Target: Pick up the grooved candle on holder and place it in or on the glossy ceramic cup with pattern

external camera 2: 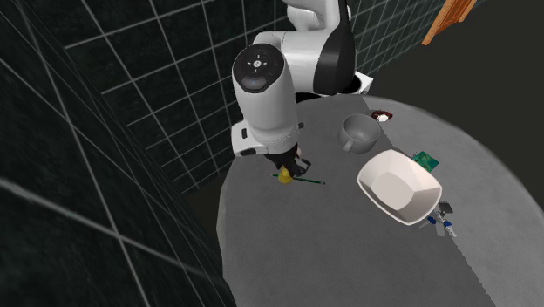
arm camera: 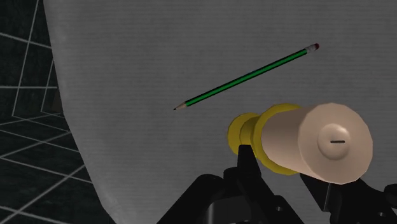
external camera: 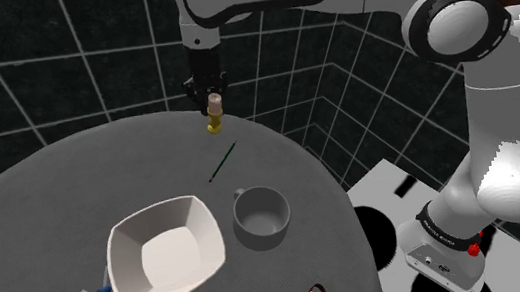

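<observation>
The gripper (arm camera: 283, 175), fingers (arm camera: 248, 170) cut off by the view's edge, clasps the pale candle (arm camera: 312, 140), which half hides its yellow holder (arm camera: 245, 130). The candle's long axis stands upright, holder downward.

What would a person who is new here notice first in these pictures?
The black fingers clasp a cream candle on a yellow holder near the table's far edge in the shoulder view. A green pencil lies beside it; nearer the camera stand a white bowl and a grey cup.
</observation>
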Available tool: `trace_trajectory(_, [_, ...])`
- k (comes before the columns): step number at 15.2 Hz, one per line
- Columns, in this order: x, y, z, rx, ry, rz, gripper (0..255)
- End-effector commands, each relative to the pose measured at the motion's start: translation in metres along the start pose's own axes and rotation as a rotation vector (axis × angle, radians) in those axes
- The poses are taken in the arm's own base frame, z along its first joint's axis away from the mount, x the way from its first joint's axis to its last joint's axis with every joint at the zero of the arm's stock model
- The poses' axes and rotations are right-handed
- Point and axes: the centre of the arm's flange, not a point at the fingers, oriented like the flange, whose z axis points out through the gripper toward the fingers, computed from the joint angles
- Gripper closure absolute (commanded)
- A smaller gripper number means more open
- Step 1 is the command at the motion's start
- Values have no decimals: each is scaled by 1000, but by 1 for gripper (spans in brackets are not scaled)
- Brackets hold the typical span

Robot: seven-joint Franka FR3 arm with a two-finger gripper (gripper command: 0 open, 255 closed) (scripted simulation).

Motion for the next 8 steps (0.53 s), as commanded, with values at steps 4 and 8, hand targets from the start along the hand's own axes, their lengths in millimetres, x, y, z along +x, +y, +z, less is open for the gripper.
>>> trace_trajectory(4, [-6, -2, -26, 0, -1, 0, 255])
trace_trajectory(8, [-10, -3, -47, 0, -1, 0, 255])
